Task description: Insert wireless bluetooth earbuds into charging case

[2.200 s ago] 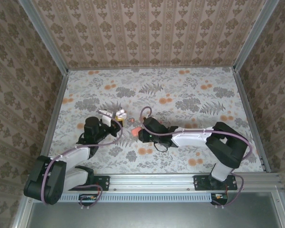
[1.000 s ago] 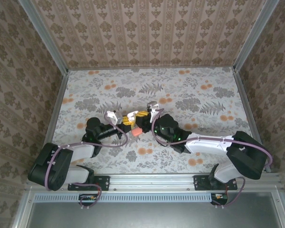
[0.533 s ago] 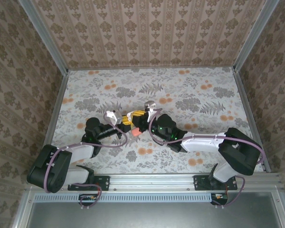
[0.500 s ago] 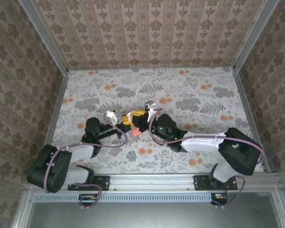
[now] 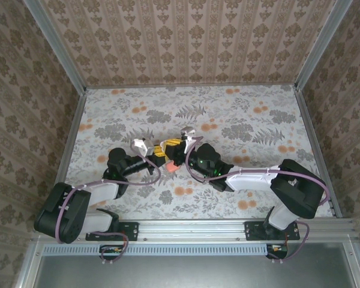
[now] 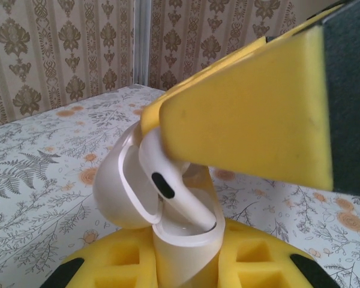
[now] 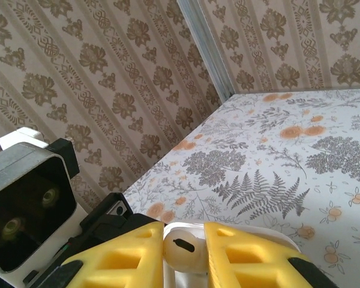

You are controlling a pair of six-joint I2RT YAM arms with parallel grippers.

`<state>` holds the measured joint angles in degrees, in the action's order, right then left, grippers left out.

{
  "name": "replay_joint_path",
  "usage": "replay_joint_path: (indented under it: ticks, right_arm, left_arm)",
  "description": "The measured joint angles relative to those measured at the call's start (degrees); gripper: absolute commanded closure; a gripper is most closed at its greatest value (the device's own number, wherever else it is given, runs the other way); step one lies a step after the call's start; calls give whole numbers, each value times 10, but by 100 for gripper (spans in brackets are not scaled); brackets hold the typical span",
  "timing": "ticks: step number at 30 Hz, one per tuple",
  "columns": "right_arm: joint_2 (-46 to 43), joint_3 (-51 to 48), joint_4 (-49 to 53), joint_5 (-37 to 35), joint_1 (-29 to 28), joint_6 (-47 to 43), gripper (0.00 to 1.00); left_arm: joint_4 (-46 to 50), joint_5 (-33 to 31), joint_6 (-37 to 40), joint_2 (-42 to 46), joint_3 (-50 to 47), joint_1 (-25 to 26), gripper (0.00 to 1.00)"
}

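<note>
Your left claw (image 6: 183, 267) pinches the white charging case (image 6: 181, 233) by its base, lid swung open. Your right claw (image 7: 184, 241) is pressed together on a white earbud (image 7: 181, 252), right at the case's open cavity. A coral-red piece (image 5: 170, 168) lies on the table (image 5: 240, 114) just beside the case.

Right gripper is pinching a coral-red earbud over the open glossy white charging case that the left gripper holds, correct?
Not quite. The small rounded earbud between the right gripper fingers is white, not coral-red, as the right wrist view shows. The rest stands: it is over the open glossy white charging case held by the left gripper.
</note>
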<state>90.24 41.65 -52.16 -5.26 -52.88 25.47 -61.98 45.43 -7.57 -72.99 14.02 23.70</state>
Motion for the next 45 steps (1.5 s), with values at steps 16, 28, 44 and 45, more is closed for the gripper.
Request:
replay_joint_path:
  ticks: [16, 28, 44, 45]
  right_arm:
    - [3, 0, -35, -3, -2, -1, 78]
    - [14, 0, -73, -5, -7, -15, 78]
    - [25, 0, -92, -9, -17, -33, 79]
    - [25, 0, -94, -10, -17, -35, 79]
  left_arm:
    - [-2, -3, -40, 16, 4, -1, 87]
    - [0, -19, -65, 33, 4, -2, 87]
    - [0, -30, -83, 37, 4, -2, 87]
    - [0, -30, -83, 39, 4, -2, 87]
